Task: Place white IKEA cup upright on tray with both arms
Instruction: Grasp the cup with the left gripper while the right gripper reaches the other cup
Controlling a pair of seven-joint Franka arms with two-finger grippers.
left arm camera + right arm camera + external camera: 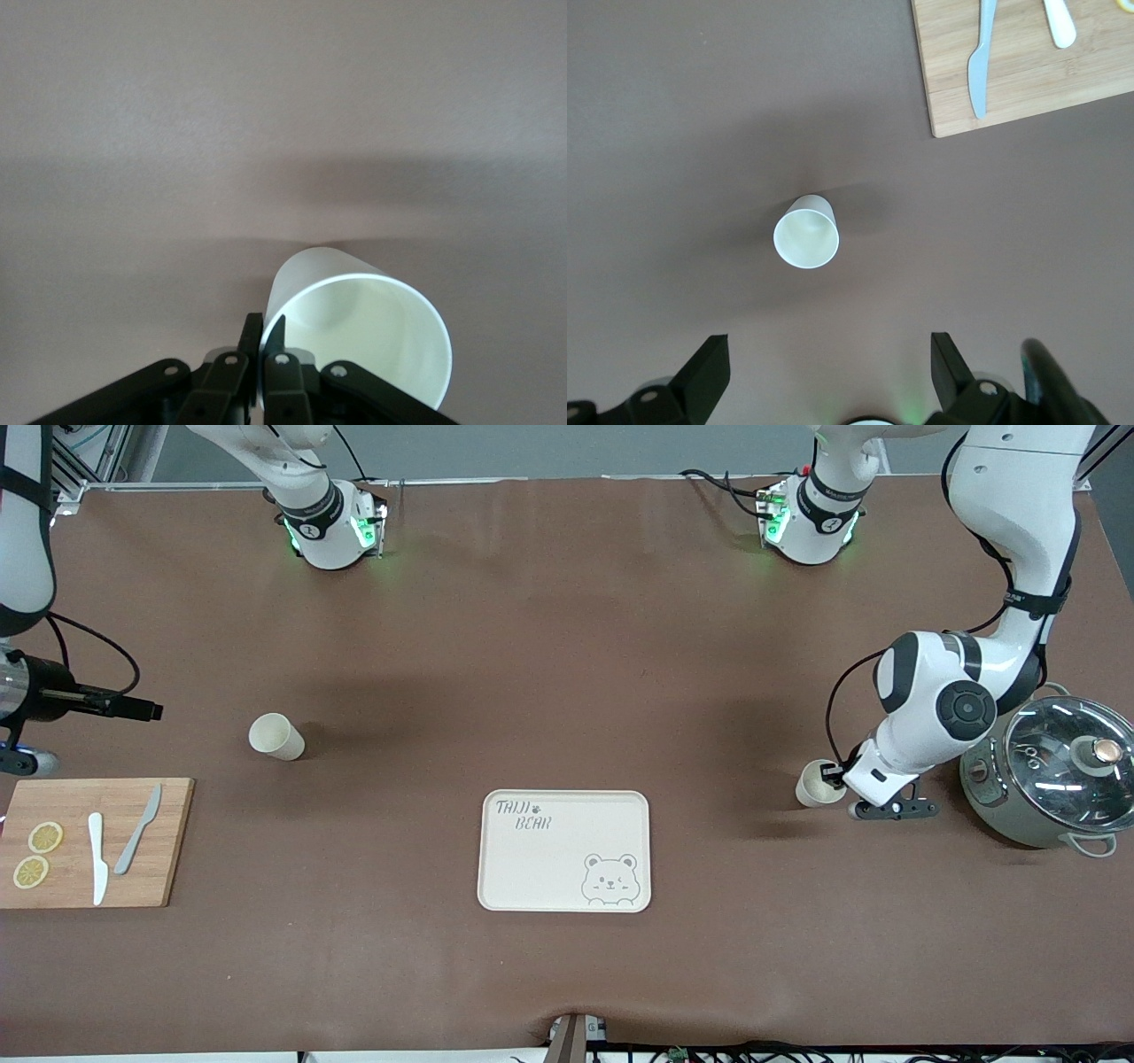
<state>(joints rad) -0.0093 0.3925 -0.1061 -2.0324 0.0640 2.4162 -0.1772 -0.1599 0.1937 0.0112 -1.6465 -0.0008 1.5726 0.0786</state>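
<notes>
— Two cups are on the table, yes? Which one is in work?

— Let us begin at the tray [564, 808]. It lies flat with nothing on it, so no cup is placed yet. From the tray toward the left arm's end, and a little farther from the front camera, is the held cup [817, 786]. The left gripper [263, 332] has its fingers [251, 335] pressed together on the wall of this cup at the rim, one inside and one outside. A grey pot with glass lid [1054, 779] is just beside that arm.

— Does the cup stand upright?

— It seems so in the front view, with the mouth up, but I cannot say if it rests fully on the table.

— And the other one?

— The free cup [276, 737] stands from the tray toward the right arm's end, also farther from the front camera, with nothing touching it. The right gripper [826, 341] hangs high off to the side of it with fingers wide apart. A wooden cutting board [89, 841] with two knives is near.

— So which step?

— I judge it the grasp of the first cup. The next move calls for a lift, a carry to the tray, and a gentle set down with the mouth up, since a rim pinch can let the cup swing.
</notes>
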